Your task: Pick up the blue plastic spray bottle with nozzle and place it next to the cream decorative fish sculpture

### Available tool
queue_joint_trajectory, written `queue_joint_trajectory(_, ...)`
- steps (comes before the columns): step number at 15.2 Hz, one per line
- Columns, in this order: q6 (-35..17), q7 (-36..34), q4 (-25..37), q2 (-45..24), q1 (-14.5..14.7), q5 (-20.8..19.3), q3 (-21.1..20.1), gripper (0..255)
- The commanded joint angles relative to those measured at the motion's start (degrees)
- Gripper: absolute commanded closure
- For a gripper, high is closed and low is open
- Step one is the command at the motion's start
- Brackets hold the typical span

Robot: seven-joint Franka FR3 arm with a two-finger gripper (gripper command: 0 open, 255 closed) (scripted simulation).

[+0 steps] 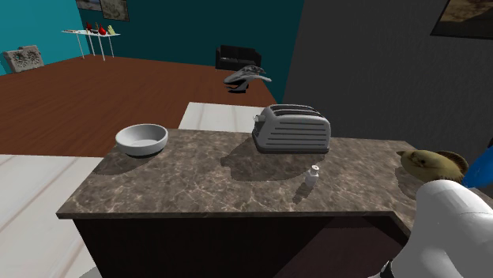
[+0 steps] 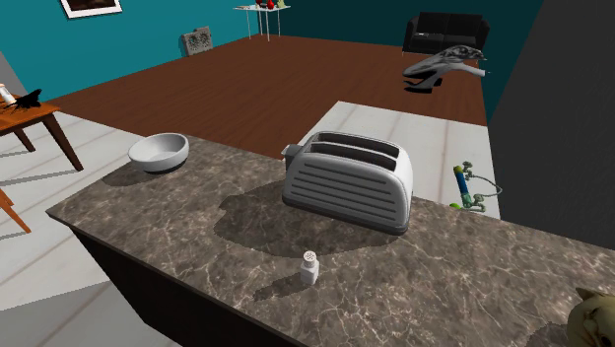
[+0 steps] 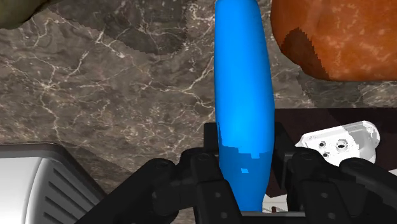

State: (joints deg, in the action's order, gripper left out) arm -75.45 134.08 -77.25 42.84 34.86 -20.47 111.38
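Dark veined table (image 1: 197, 178) | jaws pinching blue spray bottle (image 3: 245, 95) | step, judged: carrying it | next: lower it just beside tan fish sculpture (image 1: 430, 162), without knocking it

No writing, label, brand, number or sign can be read anywhere. The toaster (image 1: 291, 129), the small white shaker (image 2: 310, 266) and the blue spray bottle (image 3: 243, 108) have plain surfaces. The framed picture (image 1: 466, 17) on the dark wall is too indistinct to show any lettering.
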Motion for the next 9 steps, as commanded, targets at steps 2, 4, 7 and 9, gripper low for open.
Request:
queue_joint_trajectory(2, -1.9, 0.1, -1.8, 0.6, -0.3, -0.5, 0.3, 255)
queue_joint_trajectory(4, -3.3, 0.1, -3.1, 0.9, -0.7, -0.8, 0.5, 255)
queue_joint_trajectory(7, -5.2, 0.1, -4.9, 1.5, -1.1, -1.4, 0.9, 255)
queue_joint_trajectory(9, -6.5, 0.1, -6.1, 1.9, -1.3, -1.7, 1.2, 255)
